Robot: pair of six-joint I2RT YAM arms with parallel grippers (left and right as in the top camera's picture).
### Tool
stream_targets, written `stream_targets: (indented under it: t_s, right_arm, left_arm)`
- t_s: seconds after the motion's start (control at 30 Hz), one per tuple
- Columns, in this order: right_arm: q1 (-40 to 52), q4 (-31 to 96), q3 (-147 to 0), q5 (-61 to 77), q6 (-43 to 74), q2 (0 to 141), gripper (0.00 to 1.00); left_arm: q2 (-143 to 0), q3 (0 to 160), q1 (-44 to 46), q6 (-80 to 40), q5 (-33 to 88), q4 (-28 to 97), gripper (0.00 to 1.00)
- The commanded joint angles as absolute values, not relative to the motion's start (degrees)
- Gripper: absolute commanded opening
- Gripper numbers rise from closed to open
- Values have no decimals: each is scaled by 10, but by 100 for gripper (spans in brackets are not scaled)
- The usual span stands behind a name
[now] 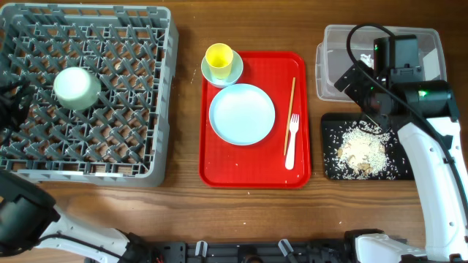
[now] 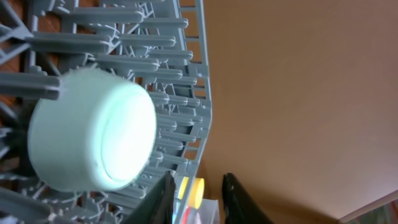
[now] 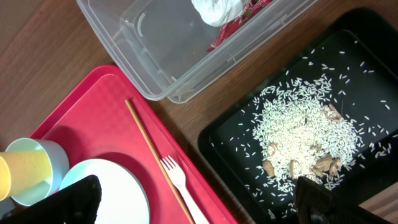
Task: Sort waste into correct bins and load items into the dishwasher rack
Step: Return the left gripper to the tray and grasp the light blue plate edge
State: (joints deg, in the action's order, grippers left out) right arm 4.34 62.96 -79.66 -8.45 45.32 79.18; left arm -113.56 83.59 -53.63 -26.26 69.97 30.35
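Upturned bowl (image 2: 93, 134) sits in rack (image 2: 186, 81), rice (image 3: 305, 130) in black tray (image 3: 227, 146).

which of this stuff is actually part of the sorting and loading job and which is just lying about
Part of the job: dishwasher rack, racked bowl, yellow cup, second bowl, plate, fork, chopstick, clear tub, wrapper, black tray, rice scraps.

Just lying about: red tray, table.

In the right gripper's view a narrow strip of bare table (image 3: 186, 121) is left between the red tray (image 3: 93, 93) and the black tray (image 3: 373, 37); ahead, the clear tub (image 3: 155, 74) wall is met. The left gripper (image 2: 196, 199) is flanked by the rack (image 2: 193, 74) wall, with the rack's tines and the upturned bowl opposite.
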Motion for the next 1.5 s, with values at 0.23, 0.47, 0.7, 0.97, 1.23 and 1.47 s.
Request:
stream_targets:
  t_s: [0.23,0.47,0.7,0.97,1.23,1.47]
  right_arm:
    - [43,630,-800,-94,450,793,100]
    - [43,630,-800,-94,450,793,100]
    - [43,630,-800,-94,450,793,100]
    - [43,630,-800,-94,450,793,100]
    - [43,630,-800,-94,450,793,100]
    - [43,630,-800,-94,450,793,100]
  left_arm:
    - [-999,839,-325,-227,698,310,15]
    - [-994,836,-73,-182,684,328,94]
    - [-1003,835,175,-94,246,444,54]
    - [-1049,835,376,-94,14,455,50]
    - [-1131,835,441,-98,19,455,42]
    - [-1137,835,489,-91,-61,433,43]
